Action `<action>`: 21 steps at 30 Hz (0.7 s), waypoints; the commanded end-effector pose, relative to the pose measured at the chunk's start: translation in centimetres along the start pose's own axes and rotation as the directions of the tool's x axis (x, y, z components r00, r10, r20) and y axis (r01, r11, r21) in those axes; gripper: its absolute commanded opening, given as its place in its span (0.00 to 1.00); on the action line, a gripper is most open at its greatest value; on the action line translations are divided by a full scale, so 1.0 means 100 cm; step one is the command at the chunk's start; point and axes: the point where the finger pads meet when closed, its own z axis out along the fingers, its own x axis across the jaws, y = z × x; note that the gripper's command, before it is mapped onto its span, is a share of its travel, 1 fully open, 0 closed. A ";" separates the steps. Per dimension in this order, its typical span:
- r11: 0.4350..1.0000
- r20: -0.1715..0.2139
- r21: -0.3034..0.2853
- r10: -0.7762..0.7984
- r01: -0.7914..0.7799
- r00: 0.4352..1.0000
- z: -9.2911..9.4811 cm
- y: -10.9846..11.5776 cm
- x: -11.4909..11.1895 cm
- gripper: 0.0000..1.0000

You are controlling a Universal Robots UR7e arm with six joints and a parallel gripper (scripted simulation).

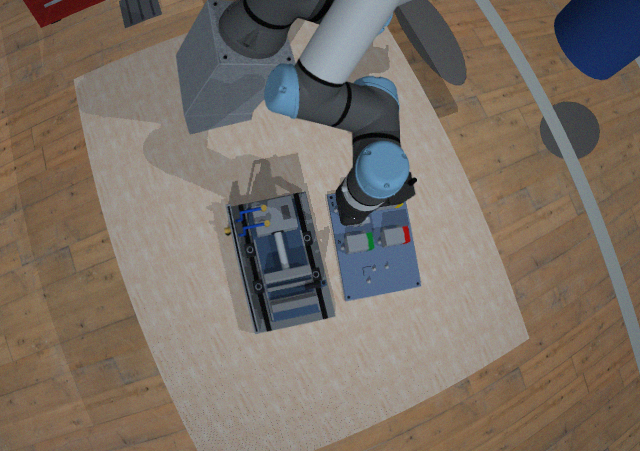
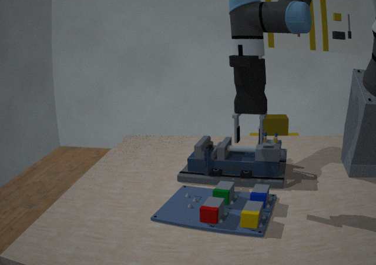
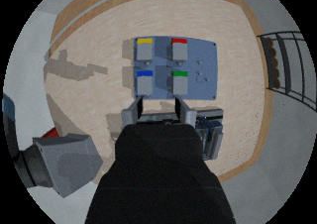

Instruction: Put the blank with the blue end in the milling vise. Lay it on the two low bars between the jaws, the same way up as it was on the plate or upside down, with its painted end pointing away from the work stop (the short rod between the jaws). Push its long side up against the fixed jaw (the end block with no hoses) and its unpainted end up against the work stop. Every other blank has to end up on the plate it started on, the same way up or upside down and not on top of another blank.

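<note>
The blank with the blue end (image 2: 259,194) (image 3: 145,80) lies on the blue plate (image 2: 173,208) (image 1: 382,281) (image 3: 205,68), at its back corner on the vise side. The arm hides it in the top view. Blanks with green (image 2: 222,192) (image 1: 360,242) (image 3: 180,80), red (image 2: 210,212) (image 1: 395,236) (image 3: 178,49) and yellow (image 2: 251,216) (image 3: 145,49) ends lie on the same plate. My gripper (image 2: 248,140) (image 3: 158,104) is open and empty. It hangs well above the plate, near the blue and green blanks. The milling vise (image 2: 237,158) (image 1: 281,265) stands beside the plate with nothing between its jaws.
The vise's hose block (image 2: 268,151) (image 1: 281,216) faces the arm's grey pedestal (image 1: 217,84) (image 2: 359,134); the fixed jaw (image 2: 201,147) is at the other end. Small pins stand on the plate's bare end (image 2: 191,200). A yellow box (image 2: 275,124) sits behind the table.
</note>
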 end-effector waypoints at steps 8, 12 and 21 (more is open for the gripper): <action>1.000 -0.017 -0.002 -0.001 0.001 1.000 0.027 -0.003 0.009 1.00; 1.000 -0.017 -0.002 -0.001 0.001 1.000 0.027 -0.003 0.009 1.00; 1.000 -0.013 -0.002 0.000 0.000 1.000 0.023 -0.002 0.007 1.00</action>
